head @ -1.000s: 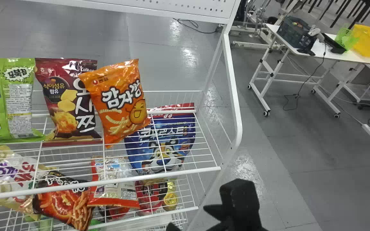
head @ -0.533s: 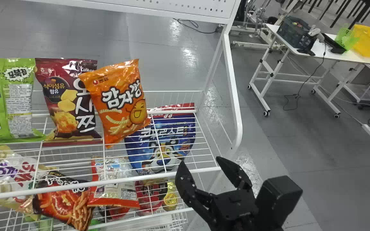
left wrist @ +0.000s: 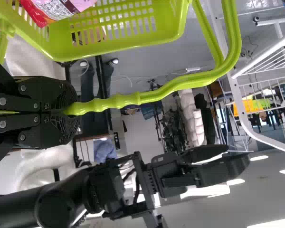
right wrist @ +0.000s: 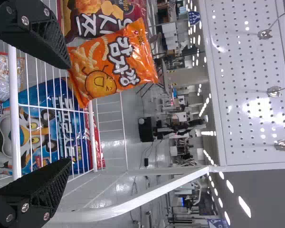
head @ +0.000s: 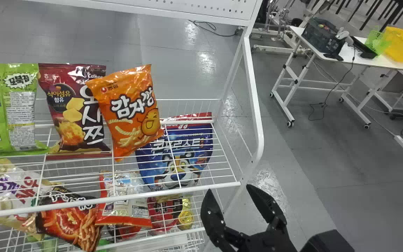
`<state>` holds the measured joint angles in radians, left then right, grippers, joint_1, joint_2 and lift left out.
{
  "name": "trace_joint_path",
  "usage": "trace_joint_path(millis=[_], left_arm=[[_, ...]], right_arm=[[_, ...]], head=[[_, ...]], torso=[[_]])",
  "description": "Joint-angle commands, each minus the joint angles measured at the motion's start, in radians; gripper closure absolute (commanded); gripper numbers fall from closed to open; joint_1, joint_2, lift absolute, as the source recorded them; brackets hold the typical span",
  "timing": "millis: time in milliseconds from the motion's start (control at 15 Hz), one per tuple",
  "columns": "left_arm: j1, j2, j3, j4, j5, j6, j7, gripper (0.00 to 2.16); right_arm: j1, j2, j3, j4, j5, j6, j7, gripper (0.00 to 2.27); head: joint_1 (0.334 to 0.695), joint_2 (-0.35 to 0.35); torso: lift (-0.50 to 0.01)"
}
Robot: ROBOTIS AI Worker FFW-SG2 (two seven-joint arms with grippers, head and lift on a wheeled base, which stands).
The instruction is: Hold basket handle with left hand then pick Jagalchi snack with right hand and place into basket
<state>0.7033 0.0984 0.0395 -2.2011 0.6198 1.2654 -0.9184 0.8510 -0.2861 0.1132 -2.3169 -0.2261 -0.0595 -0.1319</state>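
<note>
The left gripper (left wrist: 71, 110) is closed around the green handle (left wrist: 180, 85) of the basket (left wrist: 133, 43), and a pink-and-red bag (left wrist: 61, 6) lies inside the basket. The right gripper (head: 228, 188) has its 2 fingers spread wide with nothing between them, near the front right corner of the wire shelf (head: 194, 187). I cannot tell which bag is the Jagalchi snack. The orange bag (head: 128, 108) leans on the shelf, farther back and to the left of the right gripper, well apart from it.
</note>
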Motion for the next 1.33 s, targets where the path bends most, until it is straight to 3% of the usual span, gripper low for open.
trace_joint_path(millis=[0,1267], left_arm=[[0.007,-0.002,0.006,0.0,0.0,-0.017,0.0,1.21],[0.019,-0.011,0.019,0.015,0.0,-0.045,-0.01,1.21]], right_arm=[[0.034,-0.015,0.002,0.008,0.004,-0.061,0.0,0.12],[0.138,-0.036,0.002,-0.048,0.004,-0.131,-0.029,0.12]], head=[[0.695,-0.35],[0.695,-0.35]], torso=[[-0.01],[-0.01]])
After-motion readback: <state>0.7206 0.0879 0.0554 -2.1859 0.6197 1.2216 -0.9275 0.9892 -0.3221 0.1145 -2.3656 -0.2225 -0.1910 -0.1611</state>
